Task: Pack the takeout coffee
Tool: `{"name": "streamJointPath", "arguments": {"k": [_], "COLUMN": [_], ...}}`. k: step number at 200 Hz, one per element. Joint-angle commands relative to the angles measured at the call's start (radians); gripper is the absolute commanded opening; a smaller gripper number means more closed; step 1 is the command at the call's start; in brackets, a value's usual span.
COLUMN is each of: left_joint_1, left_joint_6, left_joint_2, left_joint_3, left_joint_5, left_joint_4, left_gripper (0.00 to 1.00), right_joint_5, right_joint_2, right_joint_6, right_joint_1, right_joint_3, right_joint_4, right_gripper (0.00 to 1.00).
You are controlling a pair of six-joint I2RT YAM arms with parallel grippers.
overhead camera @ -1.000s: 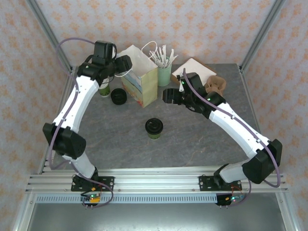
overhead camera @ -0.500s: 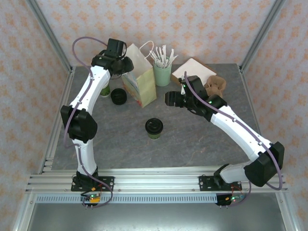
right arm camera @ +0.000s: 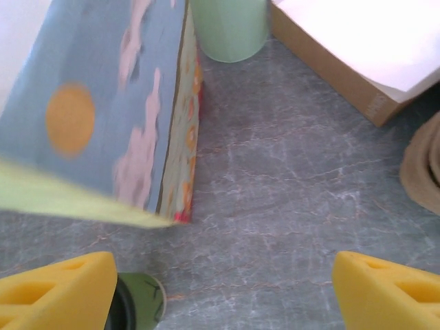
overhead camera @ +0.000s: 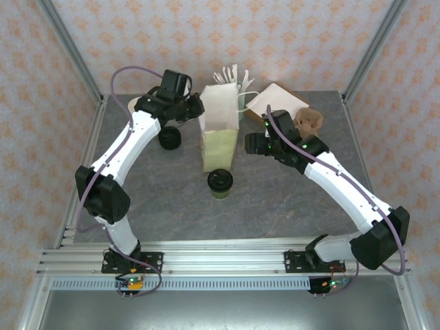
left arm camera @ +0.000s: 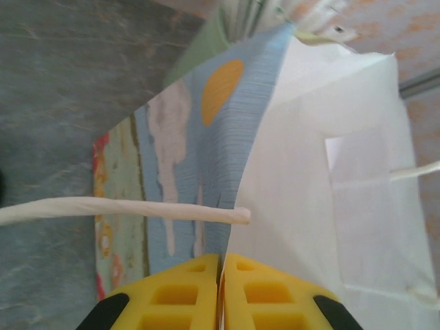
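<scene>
Since a second ago, the left arm has swung in from the back-left corner and the paper bag [overhead camera: 221, 130] has come round with it. It now stands further right on the desk [overhead camera: 158, 199], mouth facing up at the overhead camera and clear of the loose black lid [overhead camera: 169, 137] it used to crowd.

From the left wrist I see the left fingers [left arm camera: 206, 299] pressed together on the bag's top rim, with the paper edge pinched between the yellow pads. The white inside is on one side and the printed blue outside on the other. One twisted paper handle [left arm camera: 124, 208] lies across the printed face.

The right fingers [right arm camera: 58, 289] are spread wide with nothing between them, held beside the bag's right face above bare desk.

The takeout coffee [overhead camera: 221, 183] stands upright on the desk with its black lid on, just in front of the bag's near bottom edge. From the right wrist it peeks out behind the left-hand pad, and a strip of desk shows between it and the bag's corner.

Behind the bag stands a pale green cup [right arm camera: 230, 27], and a cardboard box [right arm camera: 344, 55] sits to its right.
</scene>
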Motion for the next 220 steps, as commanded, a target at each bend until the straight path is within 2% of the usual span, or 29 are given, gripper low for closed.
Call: {"name": "streamJointPath", "arguments": {"k": [1, 41, 59, 83, 145, 162, 198, 220], "left_joint_1": [-0.046, -0.11, -0.125, -0.147, -0.166, -0.166, -0.166, -0.167], "left_joint_6": [-0.071, -0.104, -0.112, -0.109, -0.08, -0.077, -0.065, -0.05], "left_joint_2": [-0.022, 0.005, 0.03, 0.042, 0.034, 0.031, 0.035, 0.036], "left_joint_3": [-0.036, -0.03, -0.009, 0.01, 0.005, 0.015, 0.059, 0.087], "left_joint_5": [0.021, 0.029, 0.036, 0.036, 0.015, 0.015, 0.024, 0.019], "left_joint_4": [0.092, 0.124, 0.123, 0.111, 0.099, 0.102, 0.089, 0.07], "left_gripper": [0.1, 0.1, 0.09, 0.1, 0.15, 0.21, 0.42, 0.48], "right_joint_5": [0.036, 0.054, 0.063, 0.09, 0.06, 0.085, 0.106, 0.11], "right_joint_2": [-0.027, -0.022, -0.022, -0.027, -0.021, 0.025, 0.2, 0.326], "right_joint_6": [-0.005, -0.002, 0.017, 0.028, 0.06, 0.064, 0.059, 0.04], "right_joint_1": [-0.039, -0.071, -0.116, -0.196, -0.436, -0.469, -0.51, -0.51], "right_joint_3": [0.033, 0.048, 0.053, 0.075, 0.076, 0.096, 0.181, 0.267], "right_joint_4": [-0.049, -0.062, -0.081, -0.121, -0.113, -0.101, -0.098, -0.135], "right_gripper": [0.82, 0.82, 0.82, 0.82, 0.81, 0.81, 0.77, 0.73]}}
